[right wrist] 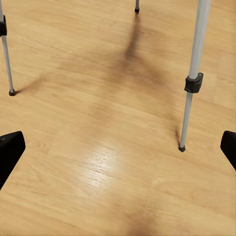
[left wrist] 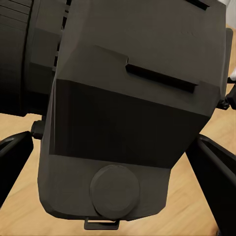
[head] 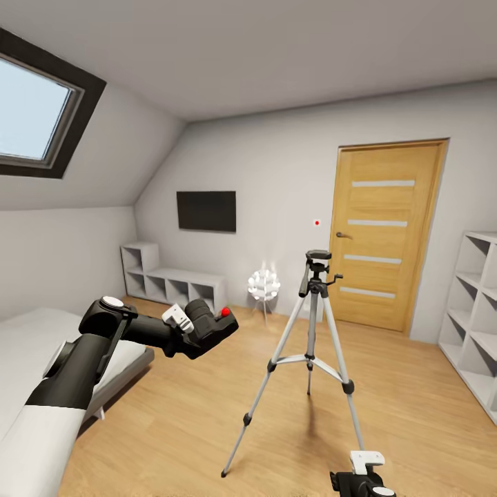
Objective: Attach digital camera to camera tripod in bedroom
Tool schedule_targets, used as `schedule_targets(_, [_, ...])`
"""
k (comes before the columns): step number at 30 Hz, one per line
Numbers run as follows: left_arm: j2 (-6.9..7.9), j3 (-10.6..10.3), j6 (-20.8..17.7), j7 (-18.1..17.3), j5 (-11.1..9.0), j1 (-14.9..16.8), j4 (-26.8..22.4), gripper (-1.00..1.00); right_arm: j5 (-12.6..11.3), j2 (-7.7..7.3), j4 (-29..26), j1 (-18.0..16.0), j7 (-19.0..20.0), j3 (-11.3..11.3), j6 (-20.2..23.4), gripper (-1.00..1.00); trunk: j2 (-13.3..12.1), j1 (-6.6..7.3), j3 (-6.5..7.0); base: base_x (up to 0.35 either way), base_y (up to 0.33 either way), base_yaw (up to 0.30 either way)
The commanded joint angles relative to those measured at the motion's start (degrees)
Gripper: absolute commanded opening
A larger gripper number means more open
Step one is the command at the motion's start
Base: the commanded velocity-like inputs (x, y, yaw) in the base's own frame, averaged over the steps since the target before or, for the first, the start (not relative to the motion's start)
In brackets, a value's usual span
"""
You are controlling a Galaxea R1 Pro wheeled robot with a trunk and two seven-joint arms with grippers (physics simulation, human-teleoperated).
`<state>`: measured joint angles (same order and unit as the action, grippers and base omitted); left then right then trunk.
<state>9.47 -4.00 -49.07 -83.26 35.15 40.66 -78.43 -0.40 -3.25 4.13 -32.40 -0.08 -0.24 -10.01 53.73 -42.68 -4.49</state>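
The tripod stands upright on the wood floor in the middle of the bedroom, legs spread, its black head bare at the top. Open floor lies all round it: a wide stretch to the right before the white shelves, more behind it up to the door, and a clear strip on the left before the bed. A small white lamp and a low cube unit sit against the far wall, well apart from the legs.

The camera is held up in the air by the left gripper, left of the tripod and lower than its head, with a gap of open air between them; its red button faces the tripod side. In the left wrist view the camera fills the space between the two fingers, which press in from either side, so the grip is clenched on it. The contact points themselves are hidden behind the dark body.

The right gripper is low at the near edge, cut off by the frame, just near the tripod's near right leg. In the right wrist view its fingertips sit far apart at the picture's two sides with only floor between, so it is released and holding nothing. Three tripod legs show there, their upper parts cut off
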Motion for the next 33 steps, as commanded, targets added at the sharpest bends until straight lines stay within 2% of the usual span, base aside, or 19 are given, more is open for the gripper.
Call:
schedule_targets(1, [0.02,-0.05,-0.60,-0.55,0.54,0.09,-0.06,-1.00,-0.02,0.00,0.26,-0.12,-0.01,-0.02,-0.44,1.00,-0.34,0.21,-0.01,0.000,0.000,0.000])
schedule_targets(33, [0.02,-0.06,-0.60,-0.57,0.54,0.07,-0.06,-1.00,-0.04,0.00,0.26,-0.11,-0.04,-0.02,-0.38,1.00,-13.17,7.24,2.75,0.000,0.000,0.000])
